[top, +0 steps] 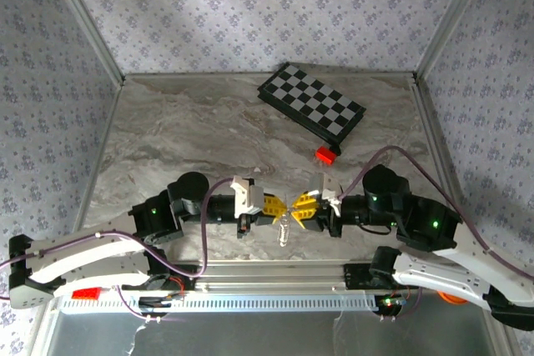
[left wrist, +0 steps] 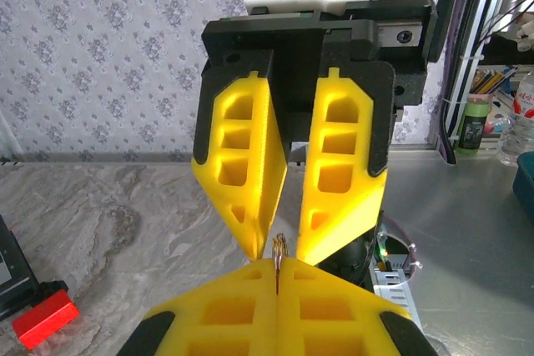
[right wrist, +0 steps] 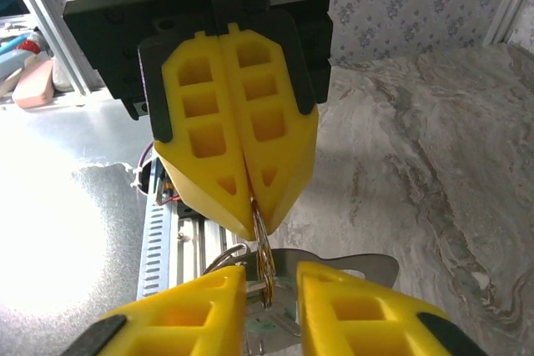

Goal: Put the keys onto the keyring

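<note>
Chessboard (top: 311, 112) and red block (top: 325, 154) sit just right of centre, left tabletop (top: 167, 139) open; walls (top: 250, 14) close three sides

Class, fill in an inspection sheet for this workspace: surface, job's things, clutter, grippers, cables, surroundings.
Surface: marbled grey table.
Job's things: keyring raised between the grippers; keys hanging below.
Clutter: chessboard at the back; red block by its near edge.
Grippers: left gripper shut on keyring; right gripper open, fingers either side of the keyring.
Cables: purple cables loop along both arms.
Surroundings: floral walls; metal rail at near edge.
</note>
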